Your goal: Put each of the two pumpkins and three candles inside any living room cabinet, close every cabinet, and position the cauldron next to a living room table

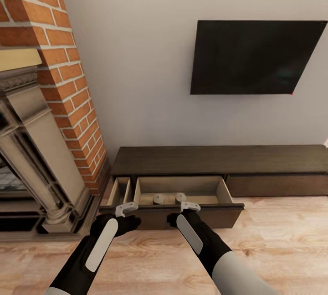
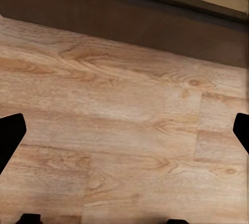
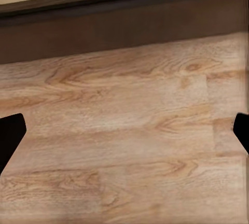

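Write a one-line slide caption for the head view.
Both black arms reach toward the long dark-brown wooden cabinet, whose pulled-out drawer holds pale round candles, beside a red brick chimney.

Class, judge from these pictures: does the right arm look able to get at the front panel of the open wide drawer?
Probably yes. The right gripper hangs open just before the drawer front, with bare wood floor below and nothing between them. The candles sit inside, out of the way.

No text, label, brand, number or sign can be read anywhere: none is borne by the screen (image 1: 257, 55), the cabinet (image 1: 218, 160), the brick column (image 1: 64, 71) or the floor (image 2: 124, 130).
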Tool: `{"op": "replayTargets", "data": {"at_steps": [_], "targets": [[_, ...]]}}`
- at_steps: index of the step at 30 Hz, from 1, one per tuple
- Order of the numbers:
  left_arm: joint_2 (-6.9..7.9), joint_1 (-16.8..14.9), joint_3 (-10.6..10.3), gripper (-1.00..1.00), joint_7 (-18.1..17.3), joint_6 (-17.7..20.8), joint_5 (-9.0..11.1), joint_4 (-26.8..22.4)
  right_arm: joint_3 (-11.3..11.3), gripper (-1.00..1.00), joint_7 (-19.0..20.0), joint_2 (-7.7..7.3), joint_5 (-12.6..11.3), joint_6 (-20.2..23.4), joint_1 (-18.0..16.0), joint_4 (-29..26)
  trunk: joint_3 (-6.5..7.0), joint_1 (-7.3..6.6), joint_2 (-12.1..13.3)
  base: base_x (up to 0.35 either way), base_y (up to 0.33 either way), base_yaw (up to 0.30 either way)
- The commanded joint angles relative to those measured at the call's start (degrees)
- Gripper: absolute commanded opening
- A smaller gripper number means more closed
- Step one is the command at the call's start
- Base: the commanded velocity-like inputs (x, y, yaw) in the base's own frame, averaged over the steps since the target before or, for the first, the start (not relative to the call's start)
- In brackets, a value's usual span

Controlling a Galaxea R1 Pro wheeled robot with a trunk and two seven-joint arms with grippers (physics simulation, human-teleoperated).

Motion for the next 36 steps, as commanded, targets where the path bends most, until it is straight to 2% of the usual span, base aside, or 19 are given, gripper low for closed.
{"op": "replayTargets", "data": {"at_steps": [1,7,10,18,31,36], "targets": [[0.01,0.0,0.0,1.0,0.0,0.0,0.0,0.0,0.0,1.0,0.0,0.0,0.0,0.0,0.0,0.0,0.26,-0.23,0.4,-0.001,0.0,-0.203],[0.07,0.0,0.0,1.0,-0.1,0.0,0.0,0.0,0.0,1.0,0.0,0.0,0.0,0.0,0.0,-0.1,1.54,-1.54,2.8,0.0,0.0,-0.123],[0.07,0.0,0.0,1.0,-0.1,0.0,0.1,0.0,0.1,1.0,0.0,0.0,0.2,0.0,0.0,-2.0,2.08,-2.2,4.0,0.0,0.0,-0.002],[0.09,0.0,0.1,1.0,-0.1,0.0,0.1,0.0,0.0,1.0,0.0,0.0,0.0,0.1,0.0,-3.3,2.08,-2.2,4.0,0.0,0.0,-0.051],[0.1,0.0,0.0,1.0,-0.1,0.0,0.0,0.0,-0.1,1.0,0.1,0.0,-0.3,0.1,0.0,-4.1,2.08,-2.2,4.0,0.0,0.0,-0.27],[0.08,0.0,0.0,1.0,-0.1,0.0,0.1,0.0,-0.1,1.0,2.8,-0.03,-0.2,0.1,0.0,-4.1,2.62,-2.86,5.2,0.0,0.0,-0.285]]}}
